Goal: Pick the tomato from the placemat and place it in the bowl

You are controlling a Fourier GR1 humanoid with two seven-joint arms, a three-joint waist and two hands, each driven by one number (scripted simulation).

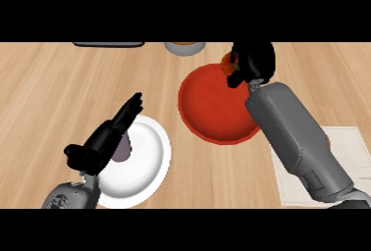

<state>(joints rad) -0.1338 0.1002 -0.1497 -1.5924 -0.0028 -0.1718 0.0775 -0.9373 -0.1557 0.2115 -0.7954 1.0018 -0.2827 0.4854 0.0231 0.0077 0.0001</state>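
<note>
Light wood desk [58, 88], plank grain running across. No readable writing or labels anywhere. Red bowl [214, 110] at centre. Right robot hand [251, 63] over bowl's far right rim, fingers curled round tomato [228, 62]; only orange-red sliver with green top shows at hand's left edge. Pale placemat [344, 147] at right, partly under right forearm. White plate [148, 162] lower left holds purplish item [124, 149]. Left robot hand [109, 135] open above plate, fingers straight. Grey cup [184, 48] and dark object [109, 44] at far edge.
</note>
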